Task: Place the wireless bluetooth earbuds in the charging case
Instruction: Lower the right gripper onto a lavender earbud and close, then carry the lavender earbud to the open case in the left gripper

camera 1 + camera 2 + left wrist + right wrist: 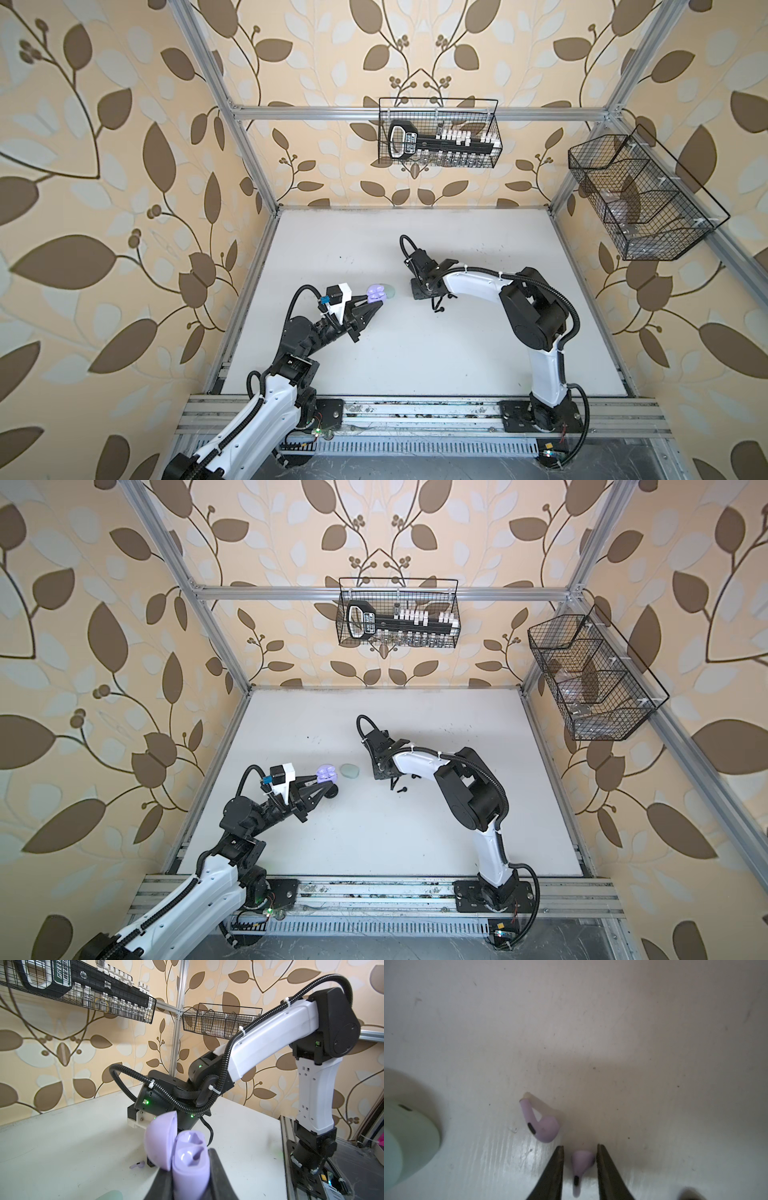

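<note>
Setting: we work on a scuffed white surface [415, 353] inside a leaf-papered booth.
Landmark: we place everything by the lilac charging case [190, 1164], lid [160, 1140] open, both wells empty.
Left claw [190, 1184]: we have it clamped tight on the case body, holding it up off the surface with the wells facing up.
Right claw [580, 1165]: jaws narrow and not yet touching, one on each side of a lilac earbud [581, 1165] lying on the surface, well apart from the case.
Second lilac earbud [542, 1124]: just beside the straddled one, outside the jaws.
Mint case [406, 1132]: between the lilac case and the right claw, shut.
Doing it well: we judge the pinch should land on the bulb, centred, so the bud does not squirt out.
Carry: we would then bring it stem-down over a well while the left claw holds the case steady.
Risk: we could nudge the neighbouring bud.
</note>
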{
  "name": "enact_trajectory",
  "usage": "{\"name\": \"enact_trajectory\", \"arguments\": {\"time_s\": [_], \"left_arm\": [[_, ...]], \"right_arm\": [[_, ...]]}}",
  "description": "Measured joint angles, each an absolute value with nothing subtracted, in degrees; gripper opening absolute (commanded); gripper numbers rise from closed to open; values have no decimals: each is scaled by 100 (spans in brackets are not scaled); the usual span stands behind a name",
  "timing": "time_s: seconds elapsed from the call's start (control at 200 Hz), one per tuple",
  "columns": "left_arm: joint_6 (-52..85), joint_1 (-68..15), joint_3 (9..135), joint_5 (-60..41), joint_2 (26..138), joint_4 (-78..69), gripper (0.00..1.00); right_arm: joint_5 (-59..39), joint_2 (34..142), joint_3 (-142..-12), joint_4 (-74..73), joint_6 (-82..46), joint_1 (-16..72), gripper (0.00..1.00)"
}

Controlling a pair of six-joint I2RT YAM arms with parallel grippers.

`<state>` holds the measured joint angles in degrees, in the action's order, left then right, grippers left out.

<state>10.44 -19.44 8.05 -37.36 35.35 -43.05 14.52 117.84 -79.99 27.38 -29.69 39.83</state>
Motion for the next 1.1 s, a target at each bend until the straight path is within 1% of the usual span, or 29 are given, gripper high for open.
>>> {"name": "enact_trajectory", "arguments": {"time_s": [0.13,0.4,0.625,0.795,1.1], "left_arm": [[1044,-1944,805,-3736,3535,-4305,0],[1031,-1944,805,-3745,3546,-4305,0],[886,-1944,805,-3879,3837,-4366,0],[611,-1959,805,-3883,4528,-4683,0],[134,-2224,838,-3750,6702,-5688,0]], "right_arm": [[1452,11784,-7999,2735,-2971,3983,27],[1452,11784,-7988,2689,-3004,3983,22],[1455,11782,-7944,2576,-3105,3979,18],[1455,11598,-7655,2375,-3225,3962,17],[1398,10746,-6641,2097,-3548,3959,17]]}}
